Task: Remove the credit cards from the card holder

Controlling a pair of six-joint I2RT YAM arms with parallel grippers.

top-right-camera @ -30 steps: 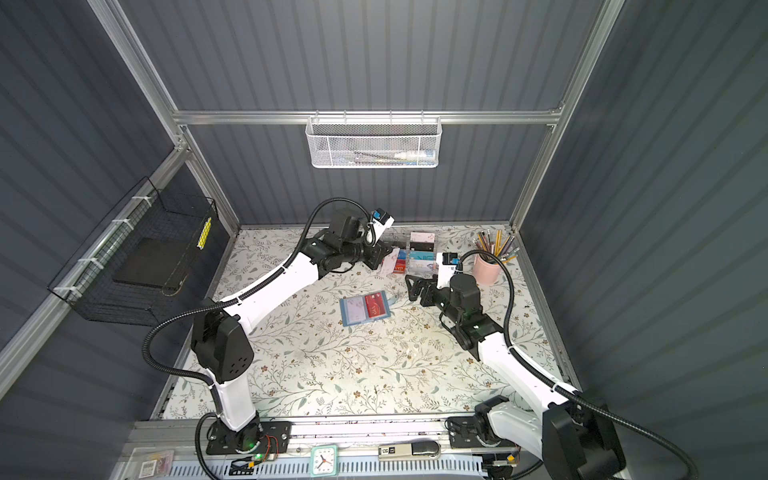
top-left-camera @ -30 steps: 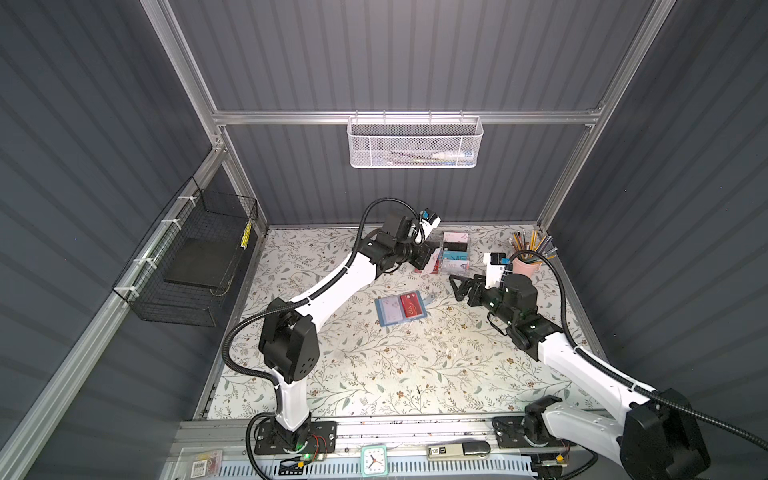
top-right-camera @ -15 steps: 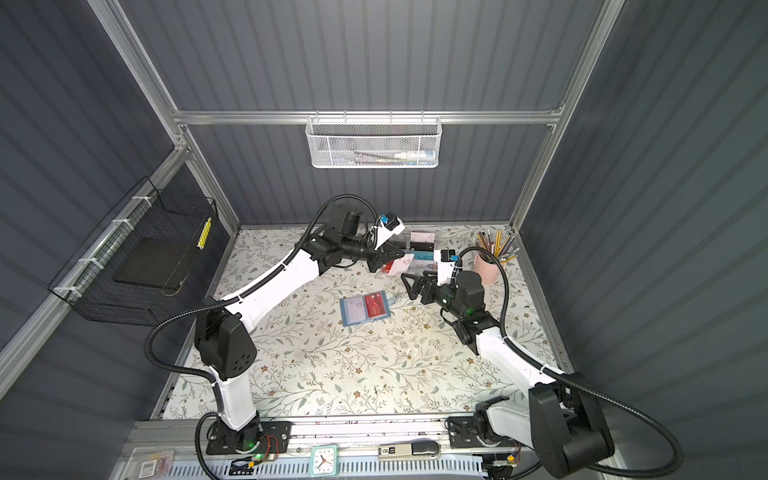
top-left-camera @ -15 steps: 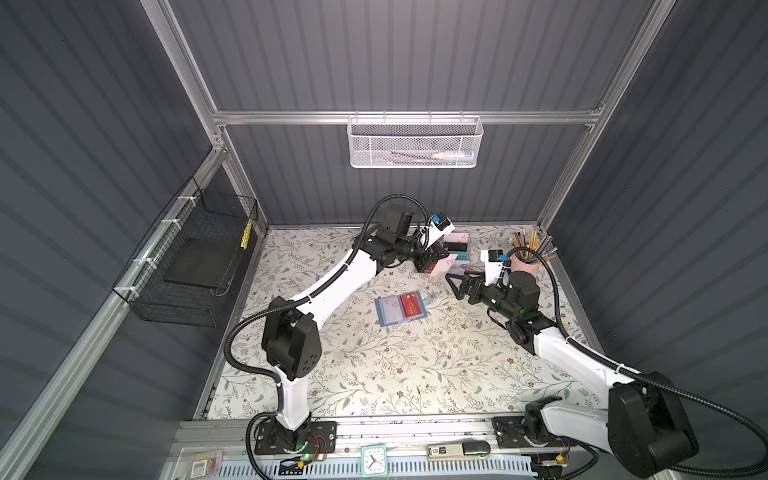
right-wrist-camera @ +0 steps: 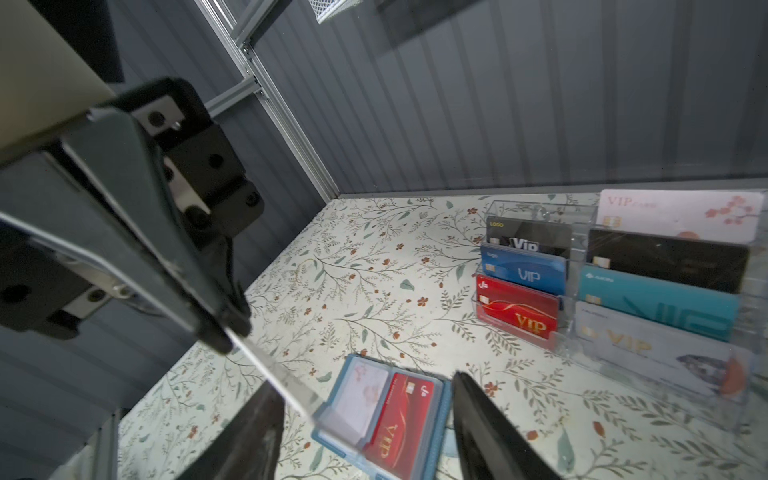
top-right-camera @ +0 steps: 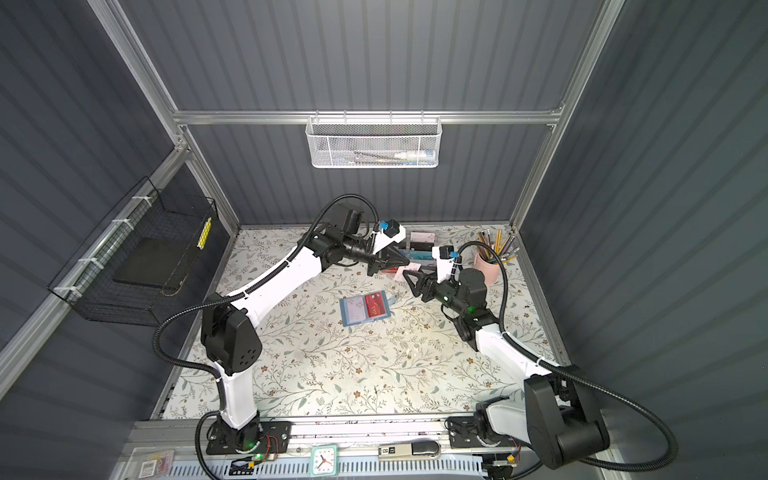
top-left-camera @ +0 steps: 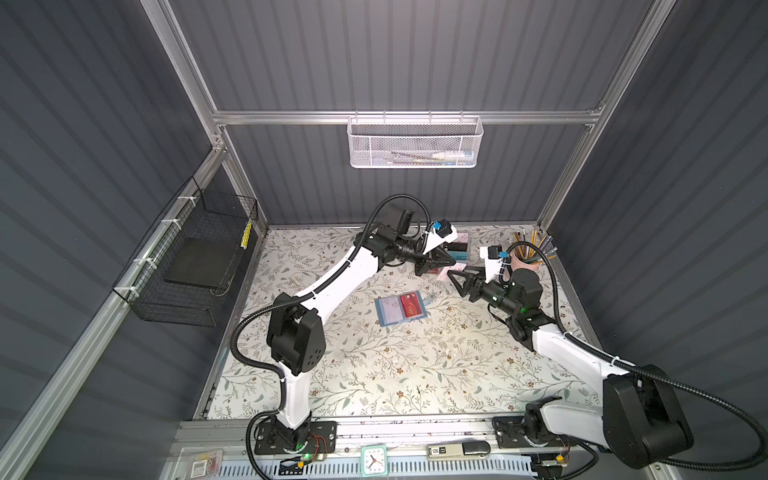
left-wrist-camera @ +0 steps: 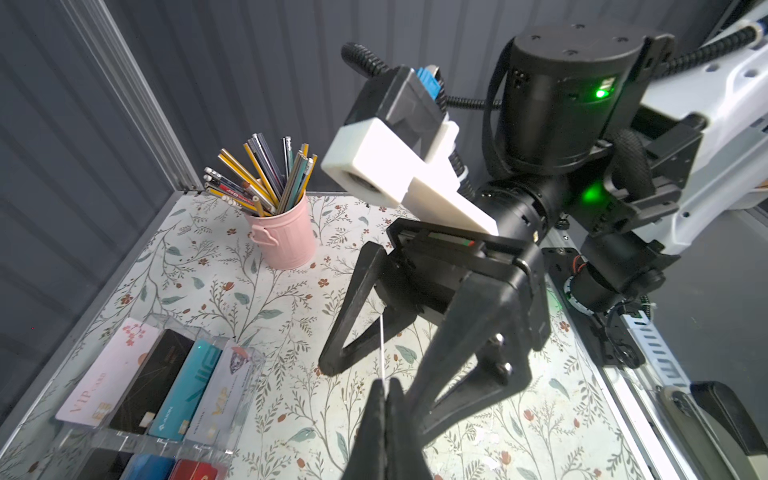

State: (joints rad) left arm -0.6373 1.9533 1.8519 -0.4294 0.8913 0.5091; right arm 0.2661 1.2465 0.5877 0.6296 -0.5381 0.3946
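1. The slate-blue, book-like folding card holder point(top-left-camera: 378, 311) is lying open and flat near the middle of the floral-patterned tabletop point(top-left-camera: 374, 374). Its clear sleeves are showing a red plastic card point(top-left-camera: 410, 306) and a pale card point(top-left-camera: 390, 309) side by side.
2. At about 1 o'clock from the holder, a thin white plastic credit card point(left-wrist-camera: 381, 345) is hanging in the air. The left gripper point(left-wrist-camera: 386, 388) is clamping one end of it tight.
3. The right gripper point(right-wrist-camera: 363, 382) is straddling the card's free end. Its jaws are standing partly apart, one on each side, and neither seems to be touching the card.
4. This looks like a handover. The right gripper should be closing squarely on the card's flat faces, clear of the left fingertips, with the left letting go only once that grip is firm. That way the thin card is not twisting or slipping out.
5. Farther out at 1 o'clock, a clear acrylic tiered rack point(right-wrist-camera: 536, 210) of cards is standing. A pink metal cup of pencils point(left-wrist-camera: 286, 237) is sitting at 2 o'clock. Any carry-off should be swinging away from both.
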